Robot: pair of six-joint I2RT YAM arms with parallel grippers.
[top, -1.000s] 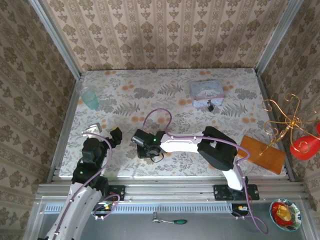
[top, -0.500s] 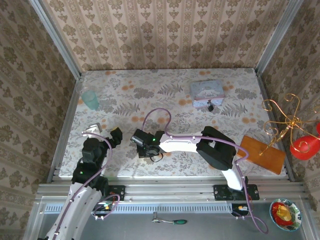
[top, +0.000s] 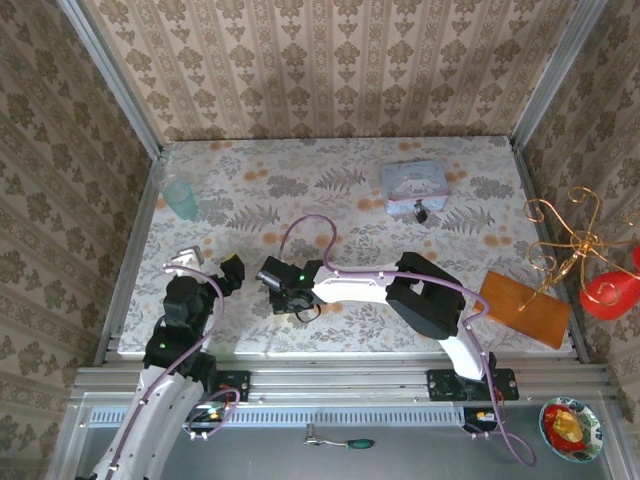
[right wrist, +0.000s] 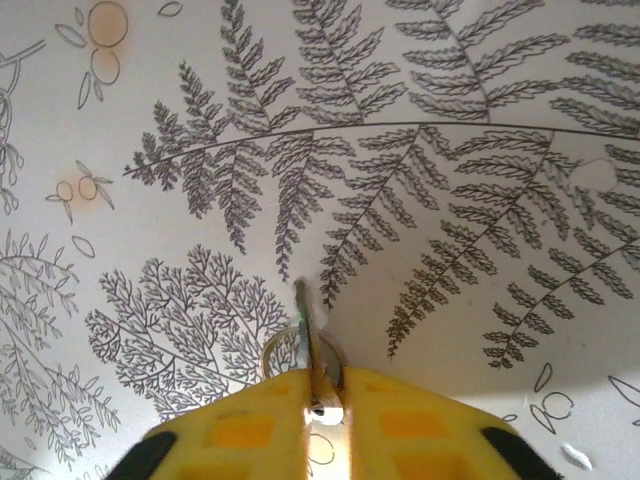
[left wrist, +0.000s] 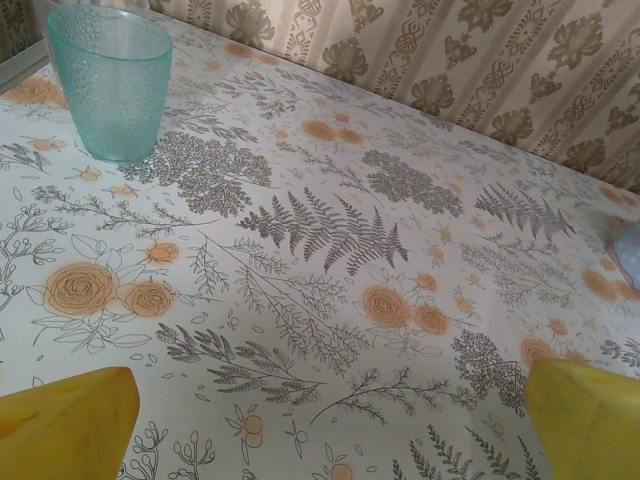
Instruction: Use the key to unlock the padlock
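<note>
Closing on the key [right wrist: 302, 312] at the lower middle of the right wrist view, the right gripper [right wrist: 325, 400] has its 2 yellow fingers not yet clamped on the key's flat sides. The blade points up the frame over the fern-print table [right wrist: 450, 150], and a ring [right wrist: 275, 350] sits at its head. In the top view the padlock [top: 421, 213] lies upper right, just beside the pale blue box [top: 412, 180] and well apart from that gripper. The left gripper [left wrist: 330, 410] has its fingers spread wide, with a teal cup [left wrist: 110, 80] at upper left.

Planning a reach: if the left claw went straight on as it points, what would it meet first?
Probably the bare tablecloth; the left claw tilts down, and the cup stands left of its line.
</note>
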